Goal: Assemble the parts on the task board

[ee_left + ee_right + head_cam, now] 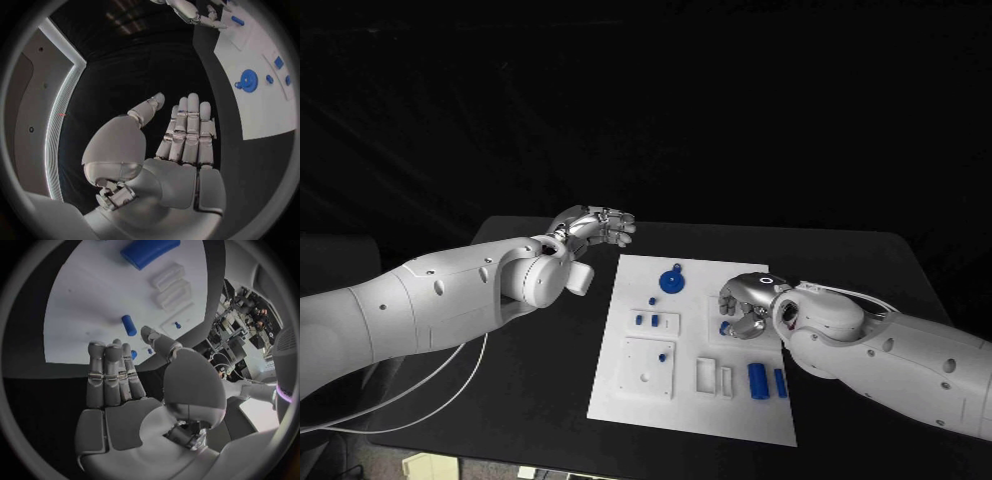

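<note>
Over the right part of the task board point(625, 400) we hold our right hand point(747, 305), fingers extended side by side and thumb apart, palm free; it holds nothing. From the right wrist view the same hand point(115, 382) hovers above the white plate with a short blue peg point(128, 325) lying just beyond its fingertips. Our left hand point(596, 226) stands off the board's far left corner, over the black table point(516, 400); the left wrist view shows its fingers point(187, 130) straight and together, nothing in the palm.

The parts lie spread on the board: a blue wheel point(674, 281) near the far edge, two small blue studs point(646, 320) in a white block at mid-board, and two blue cylinders point(759, 380) near the right edge by the white slotted holders point(715, 377).

We judge the step in hand to be the pick of a part beneath the right hand. To do it well:

1. Lower the hand squarely over the peg; do not sweep sideways, as loose parts probably roll.
2. Pinch across the peg's short axis, between thumb and fingertip.
3. Lift straight up before carrying.
4. Keep the left hand off the board until we need it for support.
</note>
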Tool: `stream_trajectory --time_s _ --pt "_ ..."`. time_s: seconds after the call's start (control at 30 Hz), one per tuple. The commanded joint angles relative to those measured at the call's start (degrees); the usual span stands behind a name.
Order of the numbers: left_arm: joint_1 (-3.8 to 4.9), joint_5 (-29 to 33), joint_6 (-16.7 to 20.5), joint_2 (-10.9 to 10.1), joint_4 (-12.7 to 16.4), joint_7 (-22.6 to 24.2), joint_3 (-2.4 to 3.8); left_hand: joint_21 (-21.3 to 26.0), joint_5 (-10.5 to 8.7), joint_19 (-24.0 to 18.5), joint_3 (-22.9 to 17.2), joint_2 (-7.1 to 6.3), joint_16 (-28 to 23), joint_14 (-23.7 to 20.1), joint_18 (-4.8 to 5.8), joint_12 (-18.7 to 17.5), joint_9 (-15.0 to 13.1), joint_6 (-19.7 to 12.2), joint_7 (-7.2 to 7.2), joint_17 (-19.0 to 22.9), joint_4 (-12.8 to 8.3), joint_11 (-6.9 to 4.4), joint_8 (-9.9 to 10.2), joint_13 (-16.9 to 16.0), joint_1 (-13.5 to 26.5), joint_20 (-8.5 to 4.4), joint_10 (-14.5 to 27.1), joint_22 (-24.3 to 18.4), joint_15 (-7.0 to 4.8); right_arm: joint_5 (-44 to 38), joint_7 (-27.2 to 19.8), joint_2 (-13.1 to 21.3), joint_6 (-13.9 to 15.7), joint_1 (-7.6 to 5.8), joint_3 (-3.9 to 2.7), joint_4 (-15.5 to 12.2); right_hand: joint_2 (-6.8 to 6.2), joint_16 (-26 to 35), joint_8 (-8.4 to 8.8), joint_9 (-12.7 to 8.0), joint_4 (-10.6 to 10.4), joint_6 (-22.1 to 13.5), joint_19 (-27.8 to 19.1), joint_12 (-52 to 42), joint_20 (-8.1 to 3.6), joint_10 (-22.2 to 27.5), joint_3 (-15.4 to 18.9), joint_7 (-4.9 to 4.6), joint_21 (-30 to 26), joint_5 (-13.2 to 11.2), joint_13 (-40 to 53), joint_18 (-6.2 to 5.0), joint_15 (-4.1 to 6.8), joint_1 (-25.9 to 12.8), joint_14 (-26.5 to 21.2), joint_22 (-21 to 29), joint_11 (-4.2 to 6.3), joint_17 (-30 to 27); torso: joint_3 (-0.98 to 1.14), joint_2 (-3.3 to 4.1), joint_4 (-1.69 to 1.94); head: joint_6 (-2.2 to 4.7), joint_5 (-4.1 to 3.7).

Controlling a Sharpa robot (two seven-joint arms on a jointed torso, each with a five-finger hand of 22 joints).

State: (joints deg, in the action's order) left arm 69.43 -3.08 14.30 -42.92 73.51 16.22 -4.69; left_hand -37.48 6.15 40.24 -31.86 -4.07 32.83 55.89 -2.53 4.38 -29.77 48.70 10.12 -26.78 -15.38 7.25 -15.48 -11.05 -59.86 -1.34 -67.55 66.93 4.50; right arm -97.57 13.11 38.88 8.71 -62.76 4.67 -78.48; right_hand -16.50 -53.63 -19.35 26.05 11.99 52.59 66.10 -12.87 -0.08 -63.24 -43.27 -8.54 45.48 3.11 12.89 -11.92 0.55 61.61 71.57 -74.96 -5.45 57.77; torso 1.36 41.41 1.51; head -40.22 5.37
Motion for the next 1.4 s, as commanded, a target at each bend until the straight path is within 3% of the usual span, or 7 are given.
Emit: stream_trajectory --time_s 0.03,0.4,0.7,1.13,1.4 --pt "0.07 0.3 -0.6 0.0 0.0 0.5 0.04 0.4 -0.26 0.3 -0.1 -0.13 -0.4 0.5 -0.56 0.2 0.1 -0.3 -0.14 -0.1 0.3 -0.05 -0.2 0.0 0.2 0.26 0.2 0.1 0.13 -1.8 0.2 -0.3 -1.6 0.37 0.05 0.3 0.11 -0.2 -0.24 0.1 -0.2 0.6 0.0 -0.4 -0.17 -0.7 -0.3 0.05 0.0 -0.2 0.1 -3.08 0.59 0.4 0.0 -1.0 0.16 -0.1 -0.02 -0.02 0.02 -0.11 0.00" --pt "0.07 0.3 -0.6 0.1 0.0 0.5 0.04 0.4 -0.26 0.3 -0.1 -0.11 -0.4 0.5 -0.55 0.2 0.1 -0.3 -0.14 -0.2 0.4 -0.05 -0.2 0.0 0.2 0.26 0.2 0.1 0.13 -1.9 0.0 -1.2 -1.0 0.99 0.16 1.3 1.62 -0.4 -0.58 0.0 -0.3 1.6 0.1 -1.3 -0.35 -2.5 -1.4 0.47 0.2 -0.2 0.1 -3.08 1.26 1.6 0.2 -1.0 0.83 -0.5 -0.03 -0.02 -0.01 -0.32 0.06" --pt "0.07 0.3 -0.7 0.1 0.0 0.5 0.04 0.4 -0.26 0.3 0.0 -0.10 -0.5 0.5 -0.55 0.2 0.1 -0.3 -0.14 -0.2 0.4 -0.05 -0.3 0.0 0.2 0.27 0.2 0.1 0.14 -2.4 0.0 -1.7 -0.8 1.43 0.37 2.2 3.84 -0.7 -1.11 0.2 0.7 2.9 0.6 -2.0 -0.58 -3.9 -2.6 1.03 0.6 -0.2 0.2 -3.08 1.87 2.9 0.6 -1.0 1.45 -0.6 -0.01 -0.01 -0.01 -0.55 0.07" --pt "0.06 0.3 -0.7 0.0 -0.1 0.4 0.04 0.4 -0.26 0.3 0.0 -0.07 -0.6 0.5 -0.53 0.2 0.1 -0.3 -0.11 -0.4 0.5 -0.03 -0.3 0.0 0.3 0.28 0.2 0.1 0.15 -1.9 -0.6 -2.7 0.0 1.94 0.51 3.5 3.87 -0.8 -1.01 0.1 0.9 3.0 0.8 -2.0 -0.49 -4.0 -2.8 1.00 0.7 -0.2 0.1 -3.08 1.89 2.3 0.7 -1.0 1.46 -0.7 0.02 0.01 0.02 -0.88 0.15" --pt "0.06 0.3 -0.8 0.0 -0.1 0.4 0.04 0.5 -0.26 0.3 0.0 -0.06 -0.7 0.5 -0.53 0.2 0.1 -0.4 -0.11 -0.4 0.6 -0.03 -0.3 0.0 0.4 0.28 0.2 0.1 0.15 -1.8 -0.4 -2.8 0.7 2.13 0.59 3.8 4.54 -0.9 -1.07 0.1 0.8 3.3 0.9 -2.1 -0.53 -4.3 -3.2 1.12 0.8 -0.2 0.2 -3.08 1.98 2.1 0.8 -1.0 1.56 -0.8 -0.03 -0.02 -0.04 -0.94 0.19"
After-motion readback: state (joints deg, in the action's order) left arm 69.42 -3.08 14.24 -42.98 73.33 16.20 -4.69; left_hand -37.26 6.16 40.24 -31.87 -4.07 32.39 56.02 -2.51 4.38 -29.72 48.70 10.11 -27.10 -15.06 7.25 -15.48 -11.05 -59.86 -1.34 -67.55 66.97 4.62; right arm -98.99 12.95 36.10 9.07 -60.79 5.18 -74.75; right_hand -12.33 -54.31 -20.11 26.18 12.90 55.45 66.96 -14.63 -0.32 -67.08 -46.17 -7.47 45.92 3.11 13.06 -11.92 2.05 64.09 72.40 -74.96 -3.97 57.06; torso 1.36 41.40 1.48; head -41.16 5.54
